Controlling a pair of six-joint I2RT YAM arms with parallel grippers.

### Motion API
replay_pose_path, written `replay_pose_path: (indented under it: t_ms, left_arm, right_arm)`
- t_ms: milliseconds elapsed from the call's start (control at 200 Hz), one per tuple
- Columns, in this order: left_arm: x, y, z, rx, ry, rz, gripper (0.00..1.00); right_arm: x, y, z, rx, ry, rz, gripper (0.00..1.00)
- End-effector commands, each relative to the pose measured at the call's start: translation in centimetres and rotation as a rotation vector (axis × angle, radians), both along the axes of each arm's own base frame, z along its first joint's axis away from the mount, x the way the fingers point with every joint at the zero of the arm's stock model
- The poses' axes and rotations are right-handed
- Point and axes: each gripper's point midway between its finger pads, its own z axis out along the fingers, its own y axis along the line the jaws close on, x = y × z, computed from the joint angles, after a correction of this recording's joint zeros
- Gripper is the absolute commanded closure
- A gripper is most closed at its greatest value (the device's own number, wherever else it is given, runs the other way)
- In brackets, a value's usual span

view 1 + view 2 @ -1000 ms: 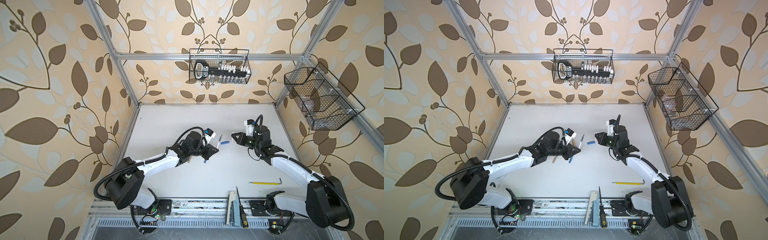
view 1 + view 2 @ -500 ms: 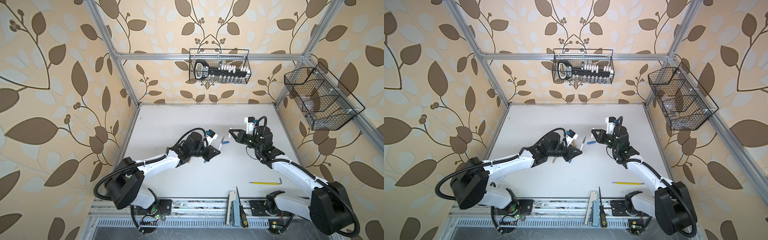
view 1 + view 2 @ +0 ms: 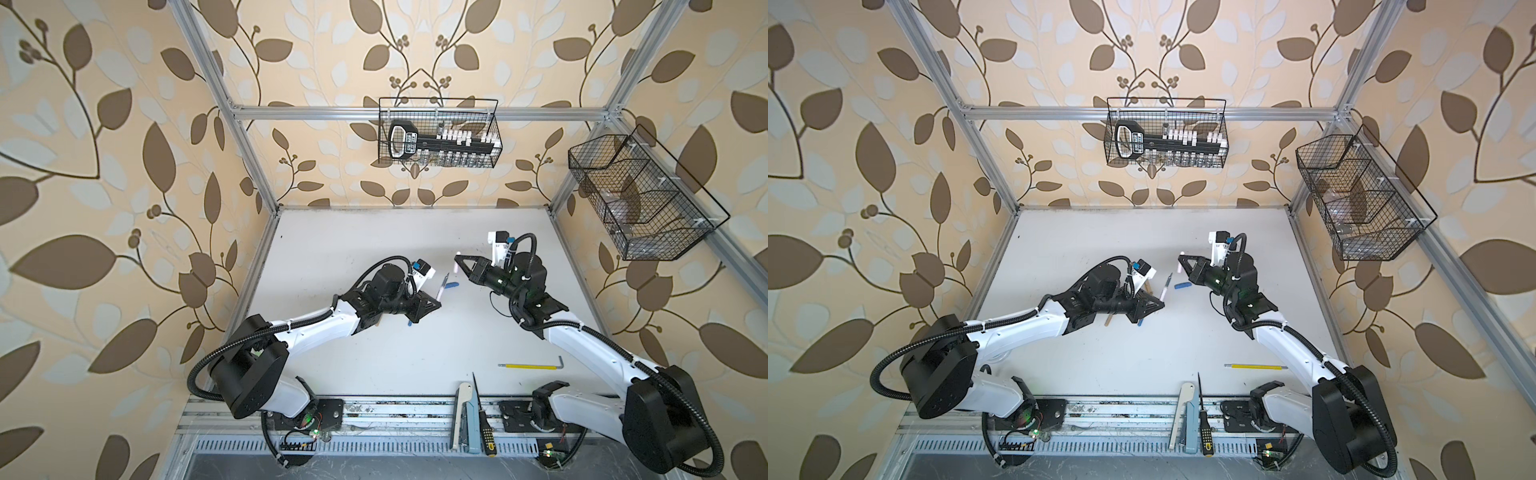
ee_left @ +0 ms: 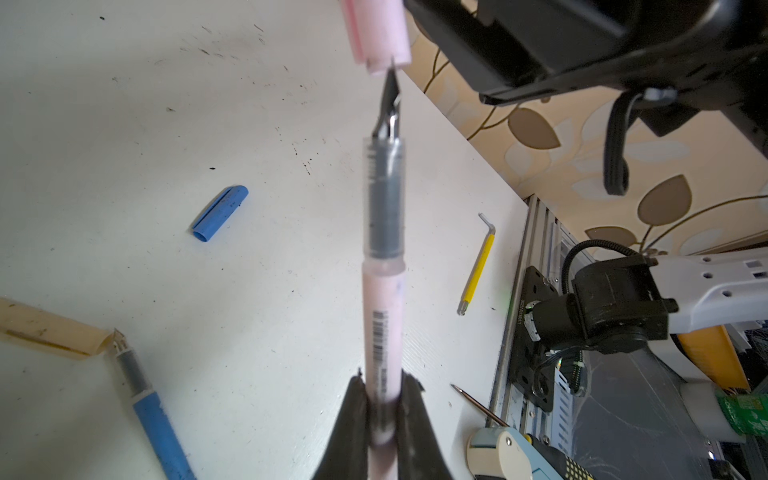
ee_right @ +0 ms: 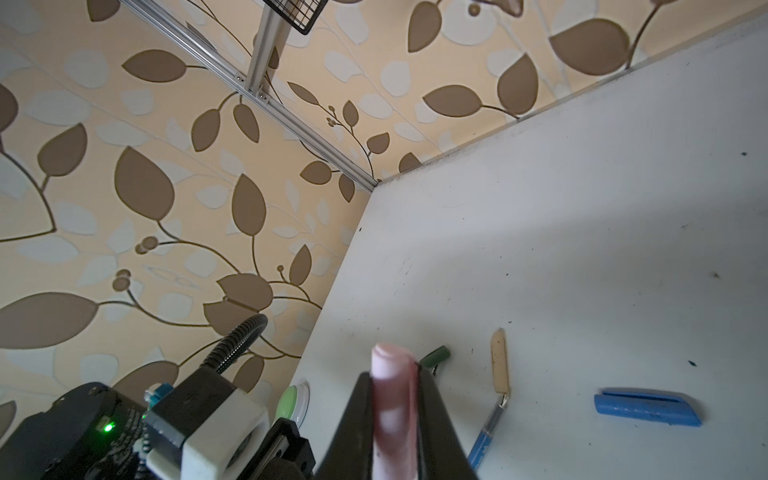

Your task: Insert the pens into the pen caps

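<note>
Since the prior frame the right arm (image 3: 582, 332) had swung the right gripper (image 3: 458, 262) inward over the table (image 3: 374, 232) toward the left gripper (image 4: 382, 386), which stayed clamped on the pale pink pen (image 4: 382, 316), raised off the surface, tip close to the mouth of the pale pink cap (image 4: 380, 37) pinched between the right fingers.

Nothing can be read outright. The pink pen (image 4: 382, 299) carries a barcode (image 4: 377, 332) on its barrel, with a line of fine print beside it — too blurred to make out. A white sticker (image 4: 520, 311) on the black bracket (image 4: 530, 286) at the table's edge bears a row of digits, too small to be sure of. In both top views the black tool (image 3: 457, 145) in the wire basket (image 3: 436, 99) has a pale label (image 3: 409, 141) — its lettering is illegible.
</note>
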Motion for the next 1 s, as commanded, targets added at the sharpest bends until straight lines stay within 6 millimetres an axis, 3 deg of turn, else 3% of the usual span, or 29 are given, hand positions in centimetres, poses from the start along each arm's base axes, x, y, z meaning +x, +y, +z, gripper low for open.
replay_pose_path:
  t_ms: [0,255,895,915,995]
  left_arm:
    - [-0.2,-1.1,0.5,-0.03,0.001,-0.038,1.0]
    - [-0.3,-1.1,0.9,-0.044,-0.007,-0.037,1.0]
    - [-0.5,-1.0,1.0,-0.055,-0.004,-0.04,1.0]
    - [-0.7,-0.9,2.2,-0.075,-0.025,-0.041,1.0]
    - [-0.7,-0.9,2.3,-0.078,-0.026,-0.041,1.0]
  right_arm:
    - [-0.6,0.4,1.2,0.039,-0.033,0.019,0.84]
    - [-1.2,0.4,2.2,0.047,-0.06,0.017,0.84]
    - [-1.5,0.9,1.0,0.025,-0.045,0.011,0.84]
    - [-1.5,0.9,0.9,0.024,-0.043,0.011,0.84]
    - [-1.5,1.1,0.9,0.025,-0.046,0.013,0.84]
